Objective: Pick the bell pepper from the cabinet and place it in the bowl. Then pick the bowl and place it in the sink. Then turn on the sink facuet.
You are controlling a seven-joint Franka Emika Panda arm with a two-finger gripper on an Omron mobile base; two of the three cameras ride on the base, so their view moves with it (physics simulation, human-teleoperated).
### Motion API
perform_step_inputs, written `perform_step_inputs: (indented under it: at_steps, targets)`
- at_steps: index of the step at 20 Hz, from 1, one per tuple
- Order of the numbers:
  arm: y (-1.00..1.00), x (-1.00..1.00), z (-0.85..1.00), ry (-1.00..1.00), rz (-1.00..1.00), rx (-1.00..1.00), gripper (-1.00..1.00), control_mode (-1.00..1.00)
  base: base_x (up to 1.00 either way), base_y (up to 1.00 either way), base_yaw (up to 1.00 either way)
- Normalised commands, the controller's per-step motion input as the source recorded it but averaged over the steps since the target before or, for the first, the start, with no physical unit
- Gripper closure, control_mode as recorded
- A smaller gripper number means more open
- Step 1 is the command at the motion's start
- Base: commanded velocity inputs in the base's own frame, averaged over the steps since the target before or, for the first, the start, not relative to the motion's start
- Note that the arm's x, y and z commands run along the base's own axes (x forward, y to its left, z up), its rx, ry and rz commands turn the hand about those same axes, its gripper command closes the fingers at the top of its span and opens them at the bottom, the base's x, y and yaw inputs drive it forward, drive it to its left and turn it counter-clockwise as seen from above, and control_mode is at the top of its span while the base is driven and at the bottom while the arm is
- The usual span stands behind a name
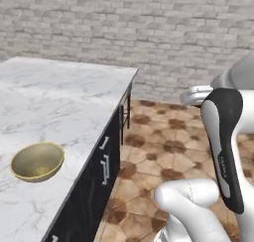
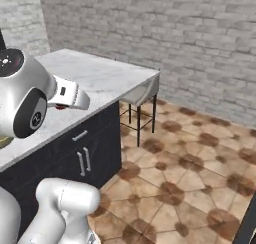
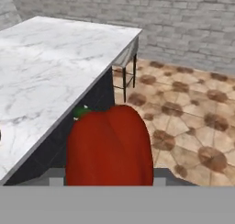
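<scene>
Bell pepper, glossy red with a bit of green stem at its upper left, sits clamped in the end effector in the hand view, its body rising from between the two finger tips, whose grey ends show at either side of its base; the jaws stand part-way apart, closed onto the pepper. Seen from the hand, the pepper hangs just off the near edge of the white marble tabletop, over the dark cabinet front below that edge, with the brown tiled floor to the right. The bowl stands upright on the tabletop in the left base view, tan-yellow, open side up, at the near left part of the marble and well apart from the arm on the right. In the right base view a sliver of red shows under the white wrist, above the tabletop edge. A stool with thin dark legs is tucked under the far end of the tabletop. Drawer and door handles line the dark front below. A grey brick wall closes off the far side of the room.
</scene>
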Motion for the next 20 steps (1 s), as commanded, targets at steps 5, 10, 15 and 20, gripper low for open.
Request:
perform_step_inputs:
  at_steps: [5, 10, 15, 20]
  targets:
    - [0.0, 0.0, 0.0, 0.0, 0.0, 0.0, 1.0, 1.0, 0.63, -0.19, 0.51]
    - [0.0, 0.0, 0.0, 0.0, 0.0, 0.0, 1.0, 1.0, 0.54, -0.28, 0.51]
    - [0.0, 0.0, 0.0, 0.0, 0.0, 0.0, 1.0, 1.0, 0.32, -0.34, 0.52]
    - [0.0, 0.0, 0.0, 0.0, 0.0, 0.0, 1.0, 1.0, 0.09, -0.21, 0.53]
